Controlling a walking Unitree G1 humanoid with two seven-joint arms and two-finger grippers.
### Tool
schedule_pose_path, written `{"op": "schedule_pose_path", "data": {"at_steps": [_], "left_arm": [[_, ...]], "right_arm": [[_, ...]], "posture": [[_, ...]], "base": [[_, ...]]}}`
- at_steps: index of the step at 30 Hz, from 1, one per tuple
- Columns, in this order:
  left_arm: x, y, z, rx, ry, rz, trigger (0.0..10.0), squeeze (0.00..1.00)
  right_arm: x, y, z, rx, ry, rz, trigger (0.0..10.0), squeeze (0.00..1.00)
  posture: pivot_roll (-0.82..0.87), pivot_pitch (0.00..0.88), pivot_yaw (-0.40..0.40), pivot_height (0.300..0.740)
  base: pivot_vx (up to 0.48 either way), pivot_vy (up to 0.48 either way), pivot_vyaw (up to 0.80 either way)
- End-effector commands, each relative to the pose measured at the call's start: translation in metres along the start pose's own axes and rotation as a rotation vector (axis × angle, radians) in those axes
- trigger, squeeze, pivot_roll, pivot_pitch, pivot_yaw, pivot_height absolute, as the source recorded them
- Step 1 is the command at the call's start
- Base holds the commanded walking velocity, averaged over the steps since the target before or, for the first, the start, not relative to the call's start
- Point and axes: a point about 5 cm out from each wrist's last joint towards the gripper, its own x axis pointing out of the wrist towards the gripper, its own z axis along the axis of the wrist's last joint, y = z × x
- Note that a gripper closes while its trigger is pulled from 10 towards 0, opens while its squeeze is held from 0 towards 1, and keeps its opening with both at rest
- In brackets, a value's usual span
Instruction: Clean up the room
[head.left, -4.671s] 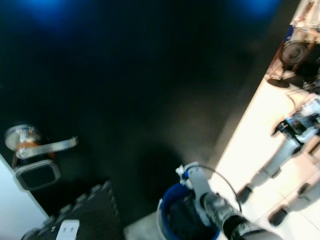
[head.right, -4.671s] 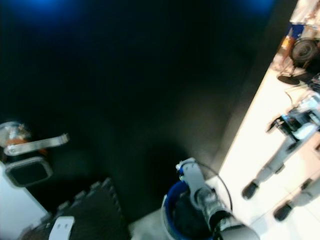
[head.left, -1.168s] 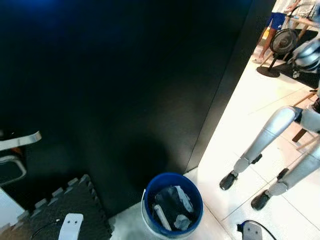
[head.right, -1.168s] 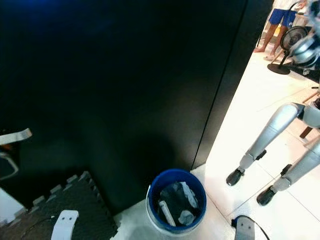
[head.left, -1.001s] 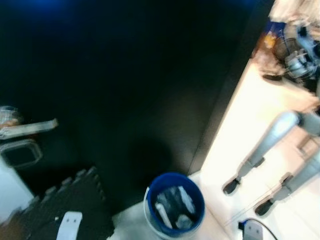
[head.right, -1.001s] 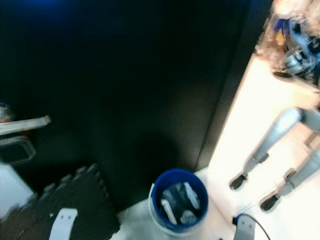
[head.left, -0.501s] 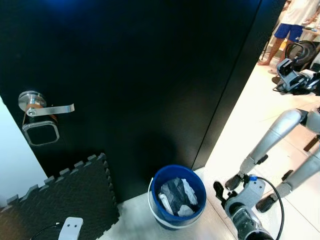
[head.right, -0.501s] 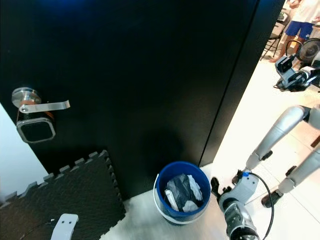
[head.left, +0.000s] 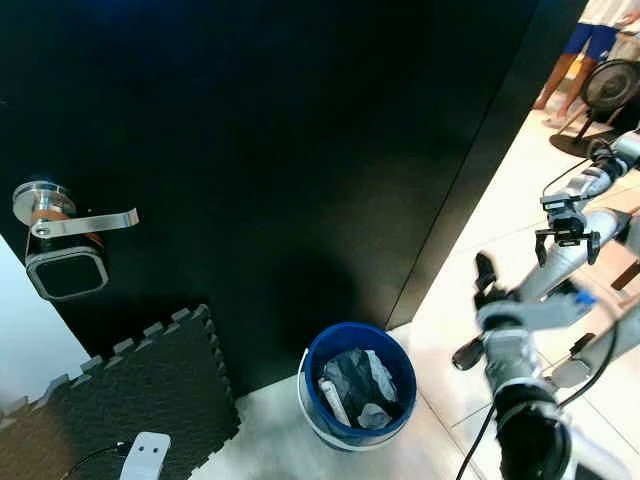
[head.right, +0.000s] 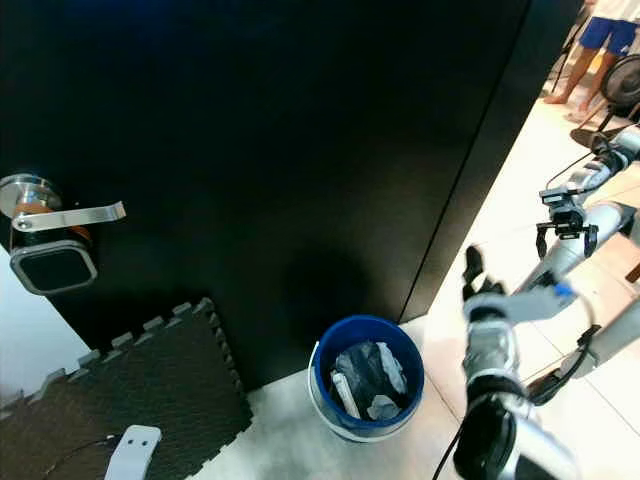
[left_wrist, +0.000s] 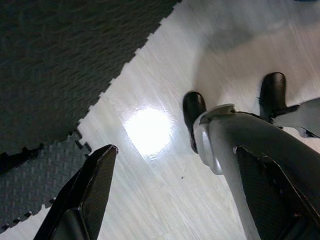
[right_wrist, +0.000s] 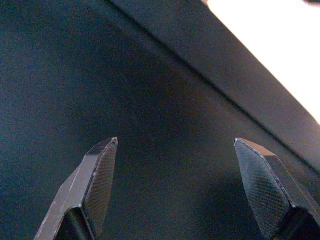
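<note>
A blue bin (head.left: 356, 328) stands on the pale floor at the foot of a black door (head.left: 300, 150). Crumpled dark and white trash (head.left: 352, 385) lies inside it. My right gripper (head.left: 487, 275) is raised to the right of the bin, well above its rim, fingers pointing level. In the right wrist view the right gripper (right_wrist: 175, 141) is open and empty, facing the black door. My left gripper (left_wrist: 175, 148) hangs low and open over the floor, with nothing between its fingers.
A dark foam mat (head.left: 120, 390) lies left of the bin. The door carries a silver lever handle (head.left: 70, 222). Another silver robot (head.left: 565, 255) stands on the bright tiles at the right. A person in blue shorts (head.left: 592, 35) and a fan (head.left: 612, 85) are beyond.
My right arm has risen from low beside the bin to well above it on the right. The camera has shifted. Earlier the right gripper was over the bin.
</note>
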Motion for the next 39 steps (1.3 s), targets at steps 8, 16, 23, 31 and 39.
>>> {"op": "schedule_pose_path", "data": {"at_steps": [8,16,23,31,39], "left_arm": [[0.0,-0.007,-0.004,0.014,0.02,-0.027,10.0,0.0],[0.0,-0.007,-0.004,0.016,0.018,-0.036,10.0,0.0],[0.001,-0.007,-0.003,0.027,0.017,-0.042,10.0,0.0],[0.001,-0.006,-0.002,0.025,0.018,-0.041,10.0,0.0],[0.001,-0.008,-0.001,0.025,0.013,-0.049,10.0,0.0]], "right_arm": [[0.042,0.086,0.132,-0.057,-0.5,0.192,10.0,0.0],[0.046,0.133,0.172,-0.156,-0.609,0.344,10.0,0.0],[0.052,0.151,0.154,-0.249,-0.542,0.37,10.0,0.0],[0.061,0.155,0.109,-0.37,-0.372,0.31,10.0,0.0],[0.065,0.166,0.073,-0.304,-0.221,0.325,10.0,0.0]], "posture": [[0.11,0.043,-0.081,0.74],[0.1,0.05,-0.088,0.74],[0.1,0.055,-0.082,0.74],[0.09,0.054,-0.086,0.74],[0.1,0.054,-0.095,0.74]], "base": [[0.0,0.0,-0.2],[0.0,0.0,-0.8],[0.0,0.0,-0.34],[0.0,0.0,0.0],[0.0,0.0,0.0]]}}
